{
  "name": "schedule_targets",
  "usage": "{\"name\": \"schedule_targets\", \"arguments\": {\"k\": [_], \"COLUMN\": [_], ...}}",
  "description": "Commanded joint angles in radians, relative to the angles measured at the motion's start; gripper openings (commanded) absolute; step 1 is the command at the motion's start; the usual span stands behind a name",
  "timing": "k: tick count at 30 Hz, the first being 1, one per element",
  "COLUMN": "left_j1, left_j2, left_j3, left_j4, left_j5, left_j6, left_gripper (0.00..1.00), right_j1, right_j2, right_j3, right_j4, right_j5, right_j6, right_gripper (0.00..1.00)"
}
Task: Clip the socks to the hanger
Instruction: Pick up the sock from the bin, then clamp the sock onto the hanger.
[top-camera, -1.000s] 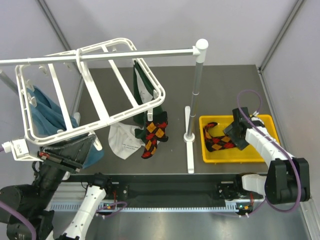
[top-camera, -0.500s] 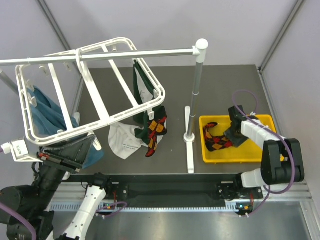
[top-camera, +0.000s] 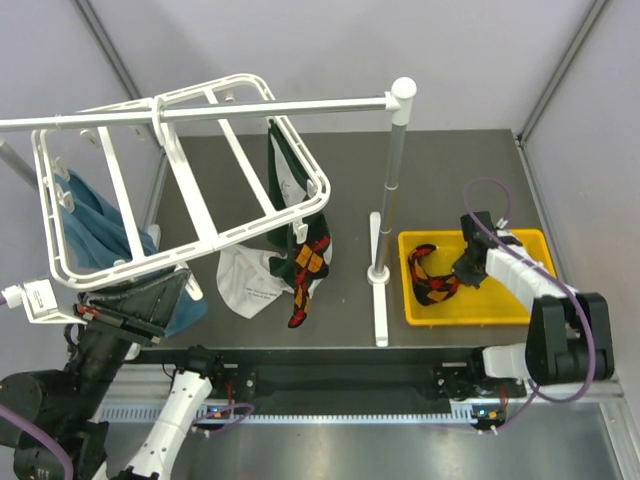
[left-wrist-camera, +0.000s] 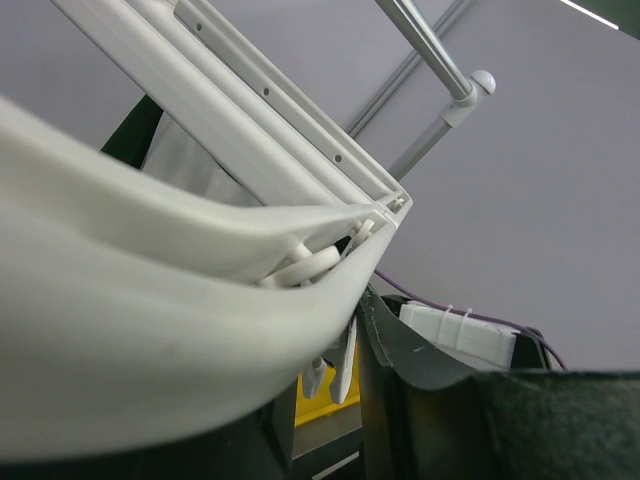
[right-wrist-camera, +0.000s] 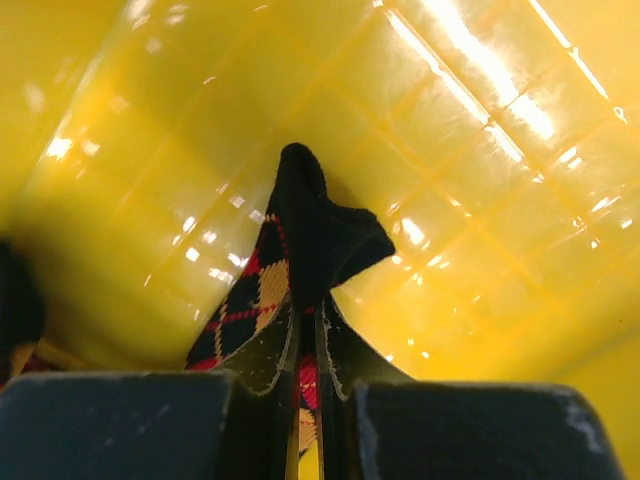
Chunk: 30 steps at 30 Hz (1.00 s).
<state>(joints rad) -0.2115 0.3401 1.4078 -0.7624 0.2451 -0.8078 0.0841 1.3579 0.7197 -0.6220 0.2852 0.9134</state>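
Your right claw (top-camera: 468, 268) has snapped shut. A second ago it stood wide inside the yellow tray (top-camera: 470, 319); now its fingers pinch the loose argyle sock (top-camera: 430, 280), and the wrist view shows dark fabric caught tight between the pads. That sock is in the tray's 9 o'clock half, with the claw at its 3 o'clock end. It is drawn into a tighter curl than before.

Your left claw (top-camera: 140, 300) has not moved. It sits at the hanger (top-camera: 193, 195) rim's 7 o'clock side, narrowed on the white plastic, which runs between its fingers in the wrist view. The hanger keeps the same tilt under the silver rail (top-camera: 250, 108).

The clipped argyle sock (top-camera: 308, 268), at the hanger's 4 o'clock corner, has turned on its clip. It showed a broad face a second ago and now hangs narrower, toe toward 6 o'clock. The white-grey sock (top-camera: 245, 285) lies on the table (top-camera: 440, 170) as before, just at 9 o'clock of it.
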Motion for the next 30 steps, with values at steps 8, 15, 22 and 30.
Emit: {"name": "schedule_targets", "arguments": {"k": [8,15,22,30], "left_j1": [-0.002,-0.003,-0.003,-0.003], "left_j2": [-0.009,-0.026,-0.029,-0.026], "left_j3": [0.0,-0.039,-0.03,-0.041], "left_j4": [-0.002,0.038,0.038,0.043], "left_j5": [0.014,0.036,0.039,0.04], "left_j6": [0.021,-0.007,-0.005,-0.008], "left_gripper": [0.0,0.0,0.0,0.0], "right_j1": [-0.007,0.092,0.336,0.376], "right_j2": [-0.592,-0.58,-0.655,-0.655], "right_j3": [0.021,0.291,0.506,0.655], "right_j4": [0.052,-0.228,-0.419,-0.588], "right_j5": [-0.288,-0.419,-0.477,-0.864], "right_j6": [-0.418,-0.516,-0.501,-0.646], "right_gripper": [0.08,0.0,0.0,0.0]}}
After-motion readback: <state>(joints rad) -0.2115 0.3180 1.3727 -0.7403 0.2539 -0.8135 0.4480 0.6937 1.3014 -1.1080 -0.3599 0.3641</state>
